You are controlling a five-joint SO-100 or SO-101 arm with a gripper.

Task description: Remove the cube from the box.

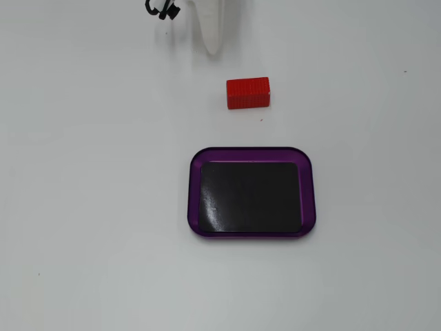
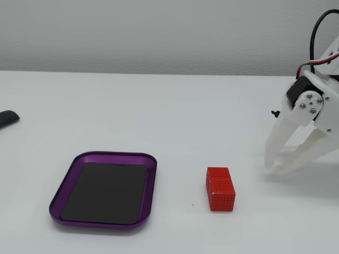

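Note:
The red cube [image 1: 248, 93] lies on the white table outside the box, just beyond the box's far rim in a fixed view. In the other fixed view the cube [image 2: 220, 189] lies to the right of the box. The purple box [image 1: 248, 154] shows its bare black bottom with nothing in it; it also shows in the side-on fixed view [image 2: 116, 154]. My white gripper [image 2: 274, 169] stands to the right of the cube, tips down near the table, apart from the cube, jaws together and empty. Its tip [image 1: 212, 49] shows at the top edge of the view from above.
A dark object [image 2: 7, 119] lies at the table's left edge. A black cable [image 1: 162, 9] hangs by the arm at the top. A grey wall runs behind the table.

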